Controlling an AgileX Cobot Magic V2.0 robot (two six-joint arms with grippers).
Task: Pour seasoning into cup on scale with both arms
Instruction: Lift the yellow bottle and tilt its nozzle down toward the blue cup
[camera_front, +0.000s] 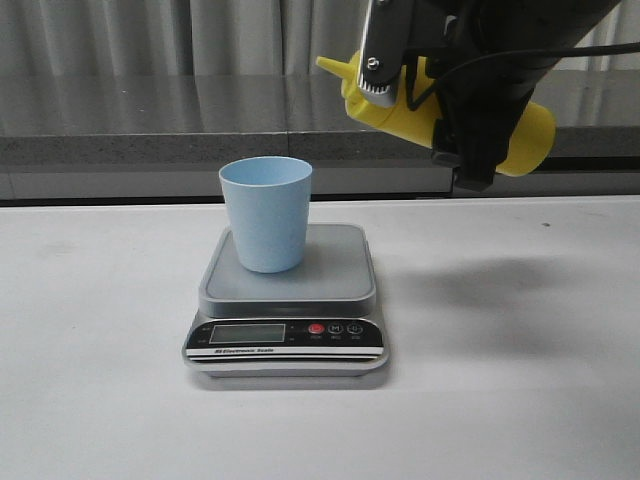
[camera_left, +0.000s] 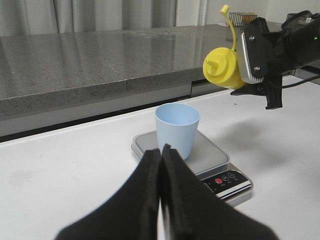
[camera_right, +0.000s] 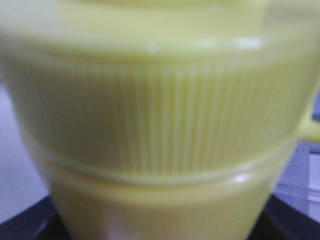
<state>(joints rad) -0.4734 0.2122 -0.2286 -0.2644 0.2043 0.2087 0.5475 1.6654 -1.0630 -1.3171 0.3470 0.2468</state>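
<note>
The light blue cup (camera_front: 266, 213) stands upright on the steel platform of the scale (camera_front: 340, 270), toward its left side. My right gripper (camera_front: 420, 85) is shut on the yellow seasoning bottle (camera_front: 525, 130) and holds it tilted in the air, up and to the right of the cup, nozzle pointing left. The bottle (camera_right: 160, 120) fills the right wrist view. In the left wrist view the bottle (camera_left: 222, 67) hangs above and beside the cup (camera_left: 177, 127), its cap strand sticking up. My left gripper (camera_left: 161, 150) is shut and empty, held well back from the cup and scale (camera_left: 210, 155).
A dark grey stone counter ledge (camera_front: 150, 130) runs along the back of the white table (camera_front: 90, 380), with curtains behind. The scale's black panel (camera_front: 285, 335) with LCD and red button faces the front.
</note>
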